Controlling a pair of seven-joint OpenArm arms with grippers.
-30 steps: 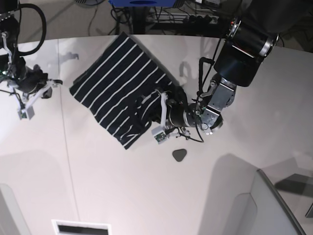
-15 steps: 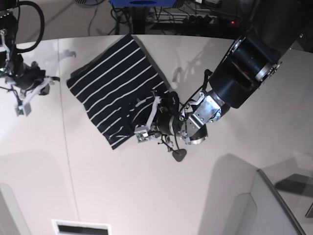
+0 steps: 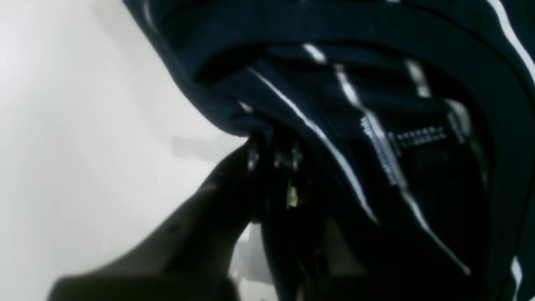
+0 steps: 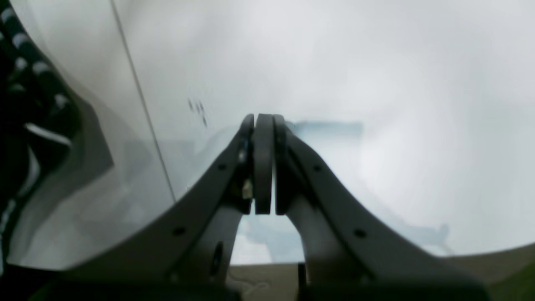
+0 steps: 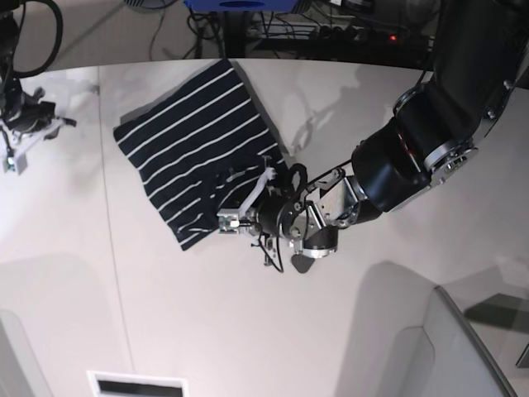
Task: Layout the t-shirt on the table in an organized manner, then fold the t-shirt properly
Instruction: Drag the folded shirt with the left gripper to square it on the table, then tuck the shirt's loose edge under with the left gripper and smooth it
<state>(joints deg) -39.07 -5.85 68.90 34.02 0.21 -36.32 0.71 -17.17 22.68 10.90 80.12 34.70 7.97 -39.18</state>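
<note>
The t-shirt [image 5: 194, 157] is lying on the worktop [image 5: 207, 322], up toward the far edge, sitting diagonal as a partly bundled slab instead of spread flat. Most of it looks smooth and striped, but the near corner is bunched up where the left hand [image 5: 241, 208] has hold of it. In the left wrist view the cloth [image 3: 376, 104] is draped and folded right over the fingers, so it's clamped shut on a pinch of fabric, probably a hem or sleeve edge, hard to say which. That low, sideways reach makes sense if the arm is trying to drag or flip that corner to open the shirt up.

The right hand [image 4: 263, 163] is way off on the other side, near the worktop edge and well apart from the shirt. Its fingers are pressed together with nothing between them, just bare white worktop [image 4: 376, 83] under it and a sliver of striped cloth [image 4: 25, 104] at the frame edge. It looks parked out of the way so it doesn't snag anything.

There's also a small dark rounded-triangle piece [image 5: 303, 264] sitting just below the left wrist, nearly touching it from this angle.

Judging by this, it's in the laying-out stage; no real folding yet. The bunched corner could twist if pulled too fast.
</note>
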